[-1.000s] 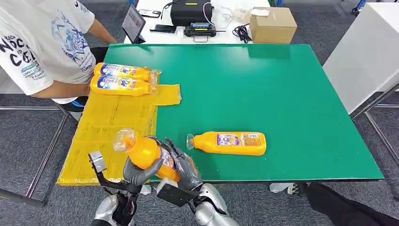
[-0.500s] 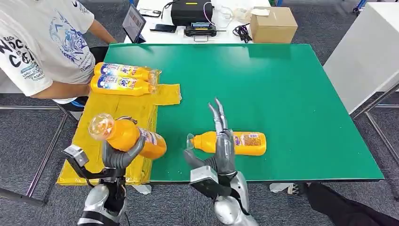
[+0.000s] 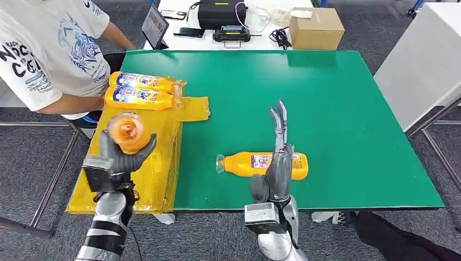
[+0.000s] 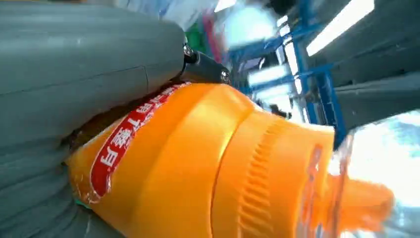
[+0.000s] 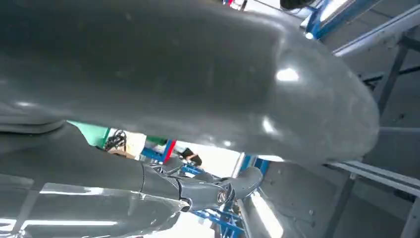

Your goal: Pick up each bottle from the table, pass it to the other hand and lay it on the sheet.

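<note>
So the left robot hand (image 3: 120,157) has an orange bottle (image 3: 126,130) wrapped up in its fingers, held up over the yellow sheet (image 3: 157,179) with the clear cap end pointing pretty much straight at the head camera. From the left wrist cam you get the same bottle (image 4: 208,168) super close, with a red label with white characters on it and the grey thumb pressed along its side. The right robot hand (image 3: 275,163) is holding nothing, fingers stretched out straight and apart, raised above the near part of the green counter (image 3: 337,98), and it overlaps another orange bottle (image 3: 255,165) lying on its side on the green surface, cap toward the sheet. Can't tell if it's actually touching it. Two more bottles (image 3: 142,91) are lying side by side at the far end of the sheet, touching each other. A person in a white printed t-shirt (image 3: 49,49) is standing at the counter's left edge, right by those two.
</note>
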Controlling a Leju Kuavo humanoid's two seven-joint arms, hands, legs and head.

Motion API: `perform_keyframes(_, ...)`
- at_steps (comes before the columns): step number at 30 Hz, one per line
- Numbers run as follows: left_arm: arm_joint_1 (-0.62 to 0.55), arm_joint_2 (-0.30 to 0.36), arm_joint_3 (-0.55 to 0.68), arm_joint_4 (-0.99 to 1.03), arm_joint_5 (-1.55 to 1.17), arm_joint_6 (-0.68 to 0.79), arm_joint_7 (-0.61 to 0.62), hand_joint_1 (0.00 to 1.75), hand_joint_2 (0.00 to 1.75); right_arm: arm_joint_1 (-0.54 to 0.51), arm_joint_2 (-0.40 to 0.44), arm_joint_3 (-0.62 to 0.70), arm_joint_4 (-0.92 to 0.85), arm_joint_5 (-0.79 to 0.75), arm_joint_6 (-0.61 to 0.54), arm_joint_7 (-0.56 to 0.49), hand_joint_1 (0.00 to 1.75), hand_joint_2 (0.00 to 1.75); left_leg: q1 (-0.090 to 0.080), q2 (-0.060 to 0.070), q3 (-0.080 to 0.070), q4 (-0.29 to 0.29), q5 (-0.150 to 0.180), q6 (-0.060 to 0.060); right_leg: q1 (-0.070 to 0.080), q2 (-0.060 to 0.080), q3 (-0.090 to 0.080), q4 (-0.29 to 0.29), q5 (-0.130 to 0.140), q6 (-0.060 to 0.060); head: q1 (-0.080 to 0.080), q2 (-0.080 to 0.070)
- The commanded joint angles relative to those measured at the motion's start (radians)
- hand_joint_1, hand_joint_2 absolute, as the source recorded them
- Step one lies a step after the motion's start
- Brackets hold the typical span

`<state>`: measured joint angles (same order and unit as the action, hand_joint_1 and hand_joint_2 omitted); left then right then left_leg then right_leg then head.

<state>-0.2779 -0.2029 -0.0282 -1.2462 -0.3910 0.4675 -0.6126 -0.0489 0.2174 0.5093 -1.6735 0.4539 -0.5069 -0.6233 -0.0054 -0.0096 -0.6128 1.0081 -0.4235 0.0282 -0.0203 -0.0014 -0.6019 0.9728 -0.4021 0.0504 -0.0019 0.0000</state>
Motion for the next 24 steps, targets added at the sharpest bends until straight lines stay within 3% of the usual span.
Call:
perform_keyframes(1,-0.254,0.155,-0.018,0.518,-0.586,0.222,0.184,1.75,1.75,-0.073,-0.039,-0.025,0.081,-0.034,0.08,0.033,0.0,0.0,0.0,0.0,0.004,-0.002,0.001,-0.001,0.001,-0.001,0.004,-0.001,0.0,-0.002,0.0,0.0)
perform_keyframes(2,-0.286,0.182,-0.07,0.588,-0.784,0.231,0.31,1.75,1.75,-0.078,-0.037,-0.024,0.091,-0.037,0.094,0.035,0.0,0.0,0.001,0.0,0.006,-0.002,0.001,-0.002,0.002,-0.001,0.006,-0.002,0.0,-0.003,0.0,0.0)
perform_keyframes(6,-0.364,0.203,-0.13,0.762,-0.981,0.087,0.448,1.75,1.75,-0.079,-0.027,-0.03,0.094,-0.044,0.126,0.04,0.0,0.0,0.001,0.0,0.005,-0.001,0.001,-0.002,0.002,-0.001,0.005,-0.001,0.0,-0.002,0.0,0.0)
perform_keyframes(10,-0.382,0.224,-0.185,0.823,-1.079,-0.02,0.474,1.75,1.75,-0.078,-0.027,-0.03,0.098,-0.042,0.157,0.049,0.0,0.0,0.001,0.001,0.004,-0.001,0.001,-0.002,0.001,0.001,0.003,0.0,0.0,-0.001,0.0,0.0)
perform_keyframes(24,-0.365,0.217,-0.063,0.873,-0.955,-0.197,0.395,1.75,1.75,-0.087,-0.017,-0.026,0.155,-0.038,0.213,0.055,0.0,0.0,0.001,0.004,0.008,-0.001,0.0,-0.003,0.001,0.004,0.007,-0.001,0.001,-0.002,0.0,0.0)
